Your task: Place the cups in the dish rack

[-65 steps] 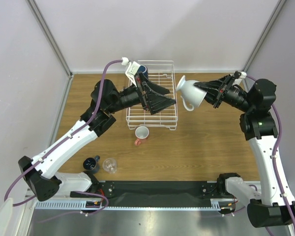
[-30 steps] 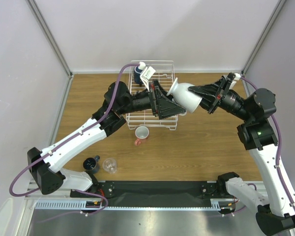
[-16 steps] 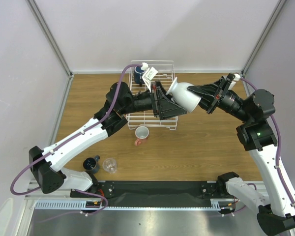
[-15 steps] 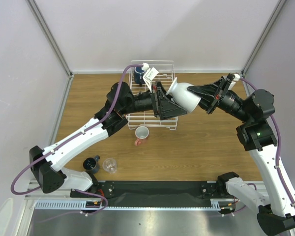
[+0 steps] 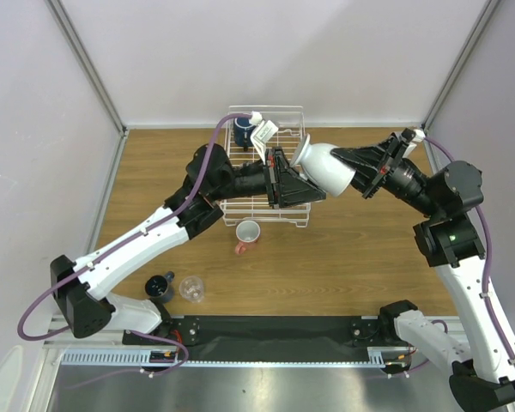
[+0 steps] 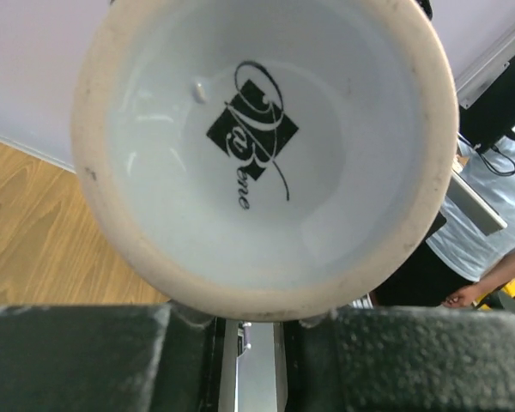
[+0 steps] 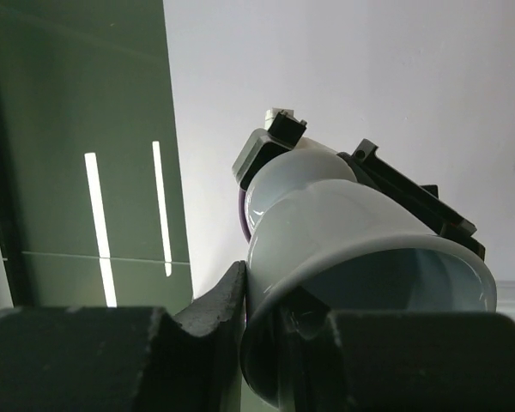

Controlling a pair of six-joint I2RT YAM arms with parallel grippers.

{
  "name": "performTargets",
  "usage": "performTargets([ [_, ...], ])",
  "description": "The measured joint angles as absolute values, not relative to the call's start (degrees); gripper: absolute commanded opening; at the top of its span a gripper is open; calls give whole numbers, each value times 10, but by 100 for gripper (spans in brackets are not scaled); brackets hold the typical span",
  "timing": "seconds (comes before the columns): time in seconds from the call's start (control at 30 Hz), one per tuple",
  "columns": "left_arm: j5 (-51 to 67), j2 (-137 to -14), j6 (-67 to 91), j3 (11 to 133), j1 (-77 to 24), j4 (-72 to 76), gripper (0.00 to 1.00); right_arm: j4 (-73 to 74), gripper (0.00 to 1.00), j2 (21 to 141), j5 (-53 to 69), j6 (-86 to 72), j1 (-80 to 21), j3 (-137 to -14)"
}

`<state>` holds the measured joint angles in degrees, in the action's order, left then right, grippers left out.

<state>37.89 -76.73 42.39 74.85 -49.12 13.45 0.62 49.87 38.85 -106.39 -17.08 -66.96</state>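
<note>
Right gripper (image 5: 352, 170): clamped on rim of tilted light grey ceramic mug (image 5: 324, 167), held over right edge of white wire dish rack (image 5: 240, 209).

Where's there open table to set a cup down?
Bare wood right of the rack and pink cup, out to the right arm; also left of the rack by the wall. Crowded: over the rack, where both arms meet at the grey mug, and near-left, by the blue cup and tumbler.

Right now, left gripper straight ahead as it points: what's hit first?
The underside of the light grey mug, held by the right gripper. It sits just ahead of the left gripper, maybe touching.
</note>
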Motion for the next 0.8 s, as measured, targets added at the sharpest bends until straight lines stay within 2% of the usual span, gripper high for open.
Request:
performTargets([
  [0.07, 376, -765, 418, 748, -495, 134, 0, 4, 7, 494, 388, -1063, -173, -668],
  [0.1, 375, -764, 415, 748, -495, 132, 0, 6, 17, 491, 386, -1058, -173, -667],
  [0.17, 375, -763, 406, 749, -496, 125, 0, 15, 25, 487, 383, -1049, -174, -665],
  [0.2, 375, -763, 401, 750, -496, 118, 0, 20, 34, 484, 380, -1043, -174, -664],
  [0.3, 367, -763, 383, 753, -496, 93, 0, 33, 50, 472, 375, -1032, -174, -650],
  [0.5, 343, -763, 362, 754, -494, 47, 0, 70, 75, 464, 380, -1007, -168, -634],
  [0.8, 285, -762, 321, 766, -460, -31, 0, 210, 81, 435, 433, -908, -68, -633],
])
